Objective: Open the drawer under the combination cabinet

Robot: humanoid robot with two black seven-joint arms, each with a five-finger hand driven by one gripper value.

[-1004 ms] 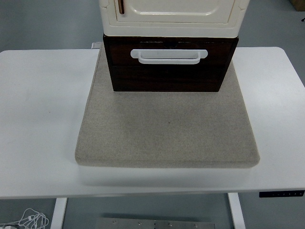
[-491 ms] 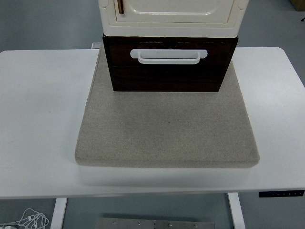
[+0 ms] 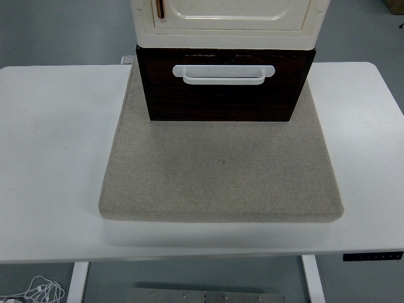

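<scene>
Fingers unseen, dark drawer (image 3: 222,98) shut

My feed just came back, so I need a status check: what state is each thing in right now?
Drawer: shut, front flush under the cabinet.
Drawer handle: untouched, no hand on it.
Cream cabinet door: shut.
Grey mat: flat on the table, bare in front of the drawer.

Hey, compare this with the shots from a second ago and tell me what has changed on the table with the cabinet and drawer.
Nothing has visibly changed. The dark drawer with its white handle sits as before under the cream cabinet on the grey mat, and no robot hand has come into view.
</scene>
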